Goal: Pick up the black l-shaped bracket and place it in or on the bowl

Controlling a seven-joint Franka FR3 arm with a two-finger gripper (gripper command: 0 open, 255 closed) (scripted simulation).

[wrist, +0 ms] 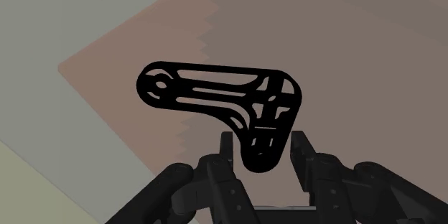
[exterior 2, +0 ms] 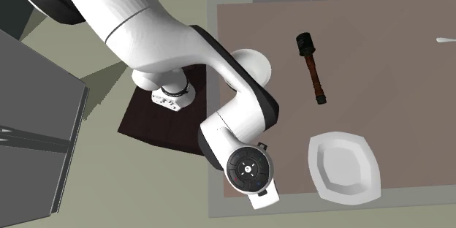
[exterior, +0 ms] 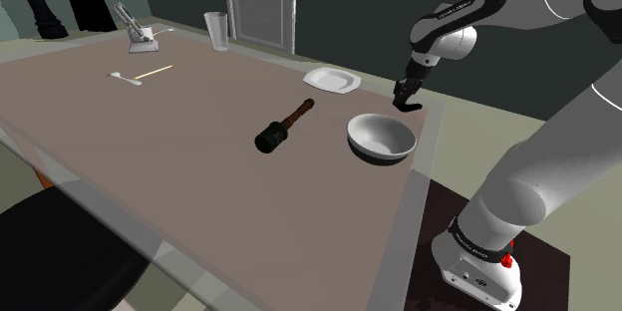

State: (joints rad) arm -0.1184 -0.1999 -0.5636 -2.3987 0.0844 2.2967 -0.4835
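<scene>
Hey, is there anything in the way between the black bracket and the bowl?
Nothing visible does. The black L-shaped bracket sits at the gripper near the table corner, with bare tabletop between it and the white bowl. The mallet lies on the bowl's other side, and the square plate is off that line.

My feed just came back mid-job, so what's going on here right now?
The gripper is open at the black bracket, with its fingers around the short leg, and the bracket lies on the table near its edge. In the shoulder view the bowl sits on the table close by the gripper, with nothing in it. The bracket is not yet picked up.
</scene>
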